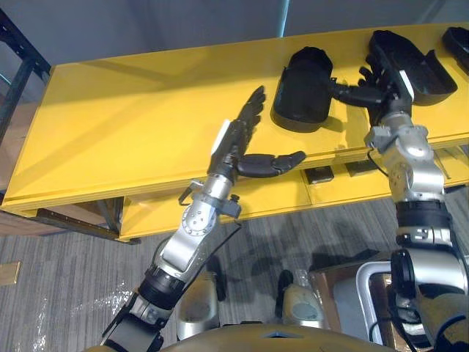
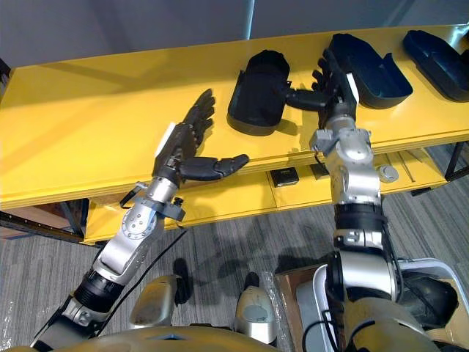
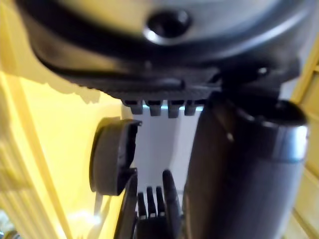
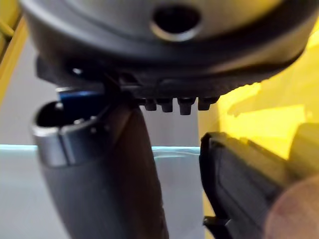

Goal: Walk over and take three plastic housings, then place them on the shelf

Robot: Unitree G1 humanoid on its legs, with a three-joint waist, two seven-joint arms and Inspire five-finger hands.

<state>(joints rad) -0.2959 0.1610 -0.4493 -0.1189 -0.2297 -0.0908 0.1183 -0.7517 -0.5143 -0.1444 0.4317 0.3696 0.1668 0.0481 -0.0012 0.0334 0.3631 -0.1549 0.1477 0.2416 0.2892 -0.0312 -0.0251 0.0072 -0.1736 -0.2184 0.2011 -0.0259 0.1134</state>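
Three black plastic housings lie on the yellow shelf top [image 1: 132, 110]: one in the middle [image 1: 304, 88], a second to its right [image 1: 410, 62], a third at the far right edge [image 2: 440, 51]. My left hand [image 1: 238, 136] hovers open over the shelf's front, left of the middle housing, with its thumb pointing toward it. My right hand [image 2: 333, 84] is open between the middle and second housings, its thumb reaching to the middle housing's side. The left wrist view looks past my straight fingers at the middle housing [image 3: 112, 157]. In the right wrist view a housing [image 4: 239, 179] lies beside the thumb.
A lower yellow shelf level [image 1: 220, 209] holds small dark parts [image 1: 320, 174] and a round white piece [image 2: 388, 174]. A dark metal frame [image 1: 22, 66] stands at the left. Grey carpet [image 1: 66, 293] lies in front, and a brown box [image 2: 293, 293] sits near the bottom right.
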